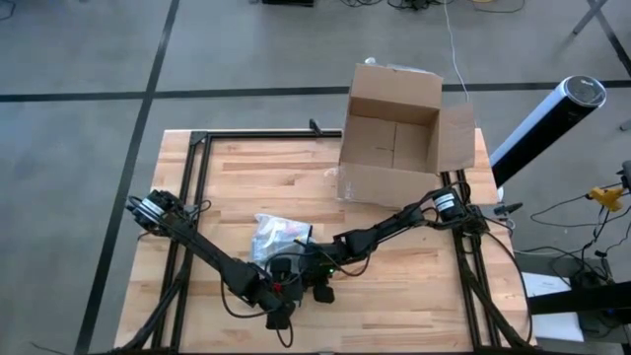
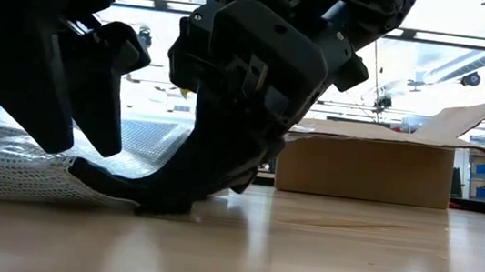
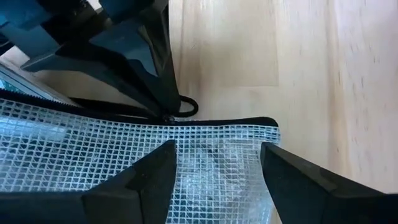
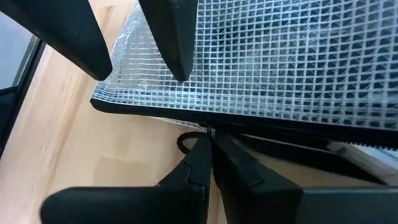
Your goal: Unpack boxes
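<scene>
The brown cardboard box (image 1: 394, 138) stands open on the table's far right part, flaps up, and no gripper touches it. A translucent mesh zip pouch (image 1: 274, 237) lies flat near the table's near edge. My left gripper (image 3: 217, 149) is open, its fingers spread over the pouch's corner (image 3: 249, 134) beside the black zipper edge. My right gripper (image 4: 211, 140) is shut at the zipper's end, facing the left one. In the low view both grippers (image 2: 139, 197) crowd low over the pouch (image 2: 1, 168). My left gripper has its two open fingers (image 3: 152, 177) over the pouch's corner from above; I cannot tell whether they touch the mesh. My right gripper pinches the zipper pull (image 4: 207, 132) at the pouch's corner between its fingertips, coming low and slanting from the table's right. The pouch lies flat on the table.
A black metal frame (image 1: 197, 148) runs along the table's left and far sides. A grey cylinder (image 1: 547, 118) stands beyond the table's right edge. Bare wood lies between the pouch and the box (image 2: 367, 168).
</scene>
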